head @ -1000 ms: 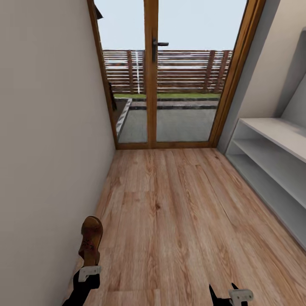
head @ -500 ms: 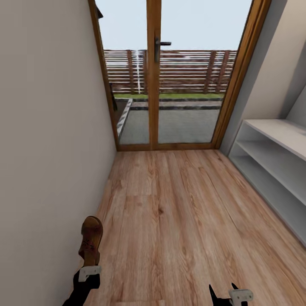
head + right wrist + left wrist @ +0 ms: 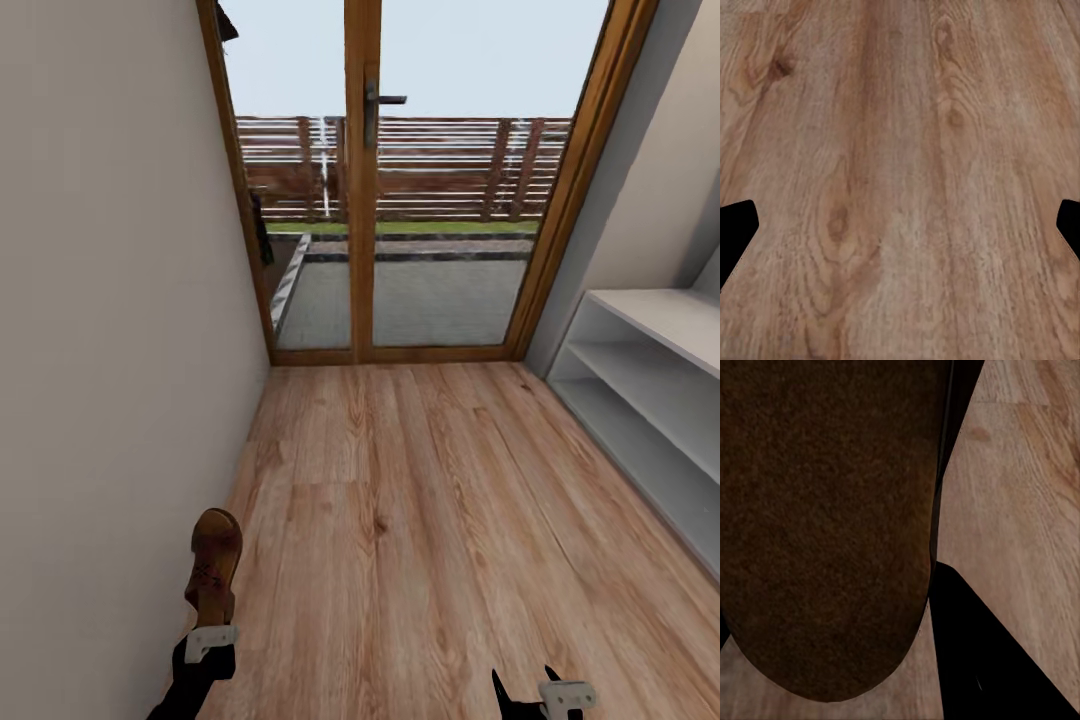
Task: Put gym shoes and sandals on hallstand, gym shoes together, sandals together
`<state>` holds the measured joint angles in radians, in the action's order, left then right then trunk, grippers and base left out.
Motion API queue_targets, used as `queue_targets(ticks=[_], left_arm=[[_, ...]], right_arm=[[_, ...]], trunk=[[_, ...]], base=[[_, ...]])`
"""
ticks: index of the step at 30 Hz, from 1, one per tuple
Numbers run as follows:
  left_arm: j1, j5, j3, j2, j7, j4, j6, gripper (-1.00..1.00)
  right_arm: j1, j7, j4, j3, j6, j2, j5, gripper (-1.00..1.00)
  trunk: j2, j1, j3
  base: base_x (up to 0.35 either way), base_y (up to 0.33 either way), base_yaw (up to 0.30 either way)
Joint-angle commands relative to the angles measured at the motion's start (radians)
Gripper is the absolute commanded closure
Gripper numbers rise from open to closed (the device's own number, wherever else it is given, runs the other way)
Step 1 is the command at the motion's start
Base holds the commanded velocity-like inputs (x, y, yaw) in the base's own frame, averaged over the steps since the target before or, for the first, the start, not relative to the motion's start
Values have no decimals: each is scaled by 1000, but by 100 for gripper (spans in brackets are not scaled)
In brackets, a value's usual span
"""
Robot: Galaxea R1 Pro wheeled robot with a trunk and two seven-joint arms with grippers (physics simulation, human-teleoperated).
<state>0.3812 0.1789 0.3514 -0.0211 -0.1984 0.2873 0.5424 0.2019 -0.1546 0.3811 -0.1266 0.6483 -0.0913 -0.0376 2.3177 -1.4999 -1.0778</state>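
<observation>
Beside gym shoe, wall [image 3: 110, 350]; ahead, door [image 3: 400, 180].

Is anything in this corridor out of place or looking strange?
Only one thing: a brown gym shoe is off the floor, held upright in the left claw beside the wall. The shoe rack shelves in view carry nothing.

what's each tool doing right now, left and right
Left tool: shut on a brown gym shoe, held above the floor.
Right tool: open, nothing between its fingers.
</observation>
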Motion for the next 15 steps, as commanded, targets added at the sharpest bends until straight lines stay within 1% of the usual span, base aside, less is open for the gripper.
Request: queue_targets(ticks=[1, 15], left_arm=[[1, 13, 9, 1, -4, 0, 4, 100], [1, 13, 9, 0, -4, 0, 4, 100]], right_arm=[[1, -8, -1, -8, 3, 1, -4, -100], [1, -8, -1, -8, 3, 1, -4, -100]], trunk=[[0, 0, -1], [0, 0, -1]], base=[[334, 0, 0], [335, 0, 0]])
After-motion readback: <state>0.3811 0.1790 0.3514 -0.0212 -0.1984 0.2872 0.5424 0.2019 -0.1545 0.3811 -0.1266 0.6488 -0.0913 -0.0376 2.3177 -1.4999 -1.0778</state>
